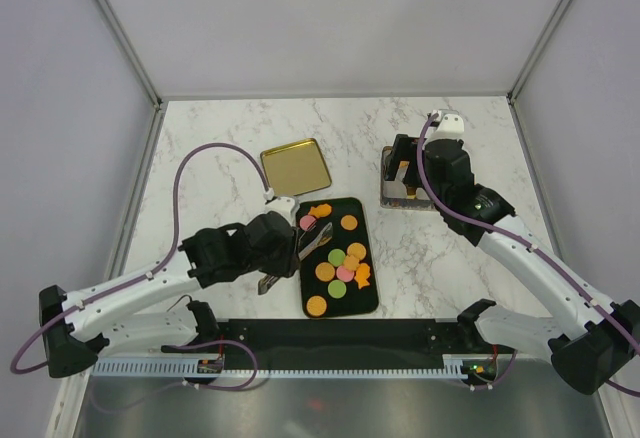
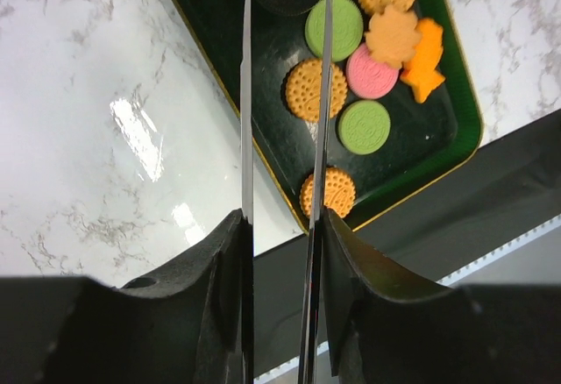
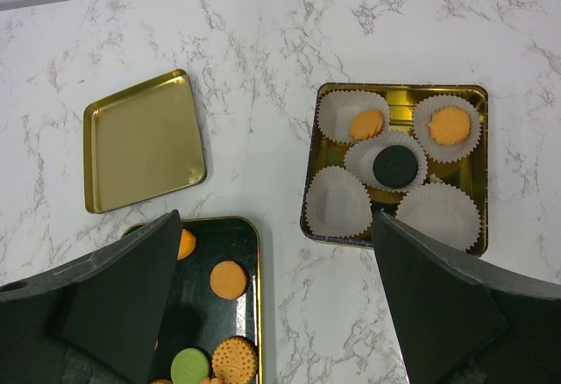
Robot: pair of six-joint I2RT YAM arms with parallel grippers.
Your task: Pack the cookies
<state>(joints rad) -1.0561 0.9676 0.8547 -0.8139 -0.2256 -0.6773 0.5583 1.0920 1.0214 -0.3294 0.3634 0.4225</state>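
Right wrist: right claw spread wide above tin; left claw over cookies, grip unclear.

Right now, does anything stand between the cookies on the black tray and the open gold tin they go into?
Nothing does: bare table separates the tray from the tin, whose lid lies aside. Only the open right gripper hangs above the tin.

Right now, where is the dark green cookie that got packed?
In the right wrist view, the dark green cookie sits in the middle paper cup of the gold tin on the right, just below two orange cookies.
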